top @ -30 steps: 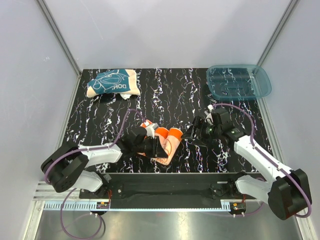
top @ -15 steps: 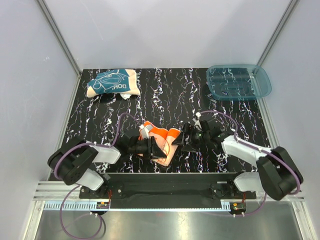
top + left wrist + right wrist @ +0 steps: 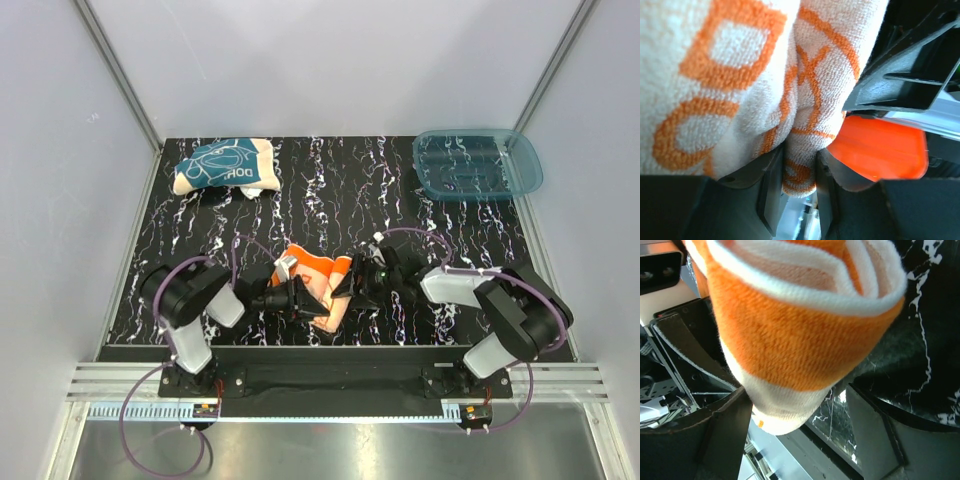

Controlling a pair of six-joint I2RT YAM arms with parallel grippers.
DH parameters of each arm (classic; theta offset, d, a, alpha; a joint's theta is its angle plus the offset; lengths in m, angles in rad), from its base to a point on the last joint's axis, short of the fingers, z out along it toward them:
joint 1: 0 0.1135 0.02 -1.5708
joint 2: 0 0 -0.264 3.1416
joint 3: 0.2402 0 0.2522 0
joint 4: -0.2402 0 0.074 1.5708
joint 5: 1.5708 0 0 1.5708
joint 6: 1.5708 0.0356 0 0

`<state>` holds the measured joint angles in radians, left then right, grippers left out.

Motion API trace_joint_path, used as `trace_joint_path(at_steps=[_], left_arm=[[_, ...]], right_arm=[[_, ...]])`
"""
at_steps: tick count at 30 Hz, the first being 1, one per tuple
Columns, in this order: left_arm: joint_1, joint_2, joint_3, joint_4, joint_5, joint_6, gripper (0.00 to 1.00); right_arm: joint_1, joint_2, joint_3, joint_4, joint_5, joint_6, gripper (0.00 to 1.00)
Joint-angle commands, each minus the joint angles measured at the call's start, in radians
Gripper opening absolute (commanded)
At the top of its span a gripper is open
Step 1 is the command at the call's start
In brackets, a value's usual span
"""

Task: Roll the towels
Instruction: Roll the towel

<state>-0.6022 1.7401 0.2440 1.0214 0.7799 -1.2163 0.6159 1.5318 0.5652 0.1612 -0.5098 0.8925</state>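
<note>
While I watch from above, the black white-veined bench fills the view. The translucent blue plastic tray sits at its far right corner. The dark teal towel lies bunched at the far left corner, well apart from both arms. The bright orange towel, partly rolled with its cream back showing, sits near the front edge between the arms. My left jaws are clenched on a fold of it, cloth filling the gap between the fingers. My right jaws stand released, straddling the roll's open end.
</note>
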Motion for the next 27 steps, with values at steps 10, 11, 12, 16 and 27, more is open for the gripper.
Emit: trace_joint_path(at_steps=[10, 11, 12, 16, 27], left_arm=[[0.027, 0.216, -0.084, 0.408, 0.021, -0.129, 0.36], [0.027, 0.205, -0.086, 0.398, 0.018, -0.123, 0.38], [0.027, 0.191, -0.086, 0.379, 0.018, -0.115, 0.39], [0.027, 0.066, -0.054, 0.101, -0.008, 0.009, 0.50], [-0.083, -0.502, 0.322, -1.189, -0.640, 0.541, 0.66]], right_arm=[[0.039, 0.103, 0.073, 0.025, 0.034, 0.000, 0.39], [0.039, 0.108, 0.076, 0.024, 0.036, 0.000, 0.36], [0.045, 0.111, 0.085, 0.011, 0.040, 0.002, 0.34], [0.050, 0.108, 0.104, -0.048, 0.065, -0.004, 0.29], [0.087, 0.064, 0.196, -0.317, 0.160, -0.046, 0.24]])
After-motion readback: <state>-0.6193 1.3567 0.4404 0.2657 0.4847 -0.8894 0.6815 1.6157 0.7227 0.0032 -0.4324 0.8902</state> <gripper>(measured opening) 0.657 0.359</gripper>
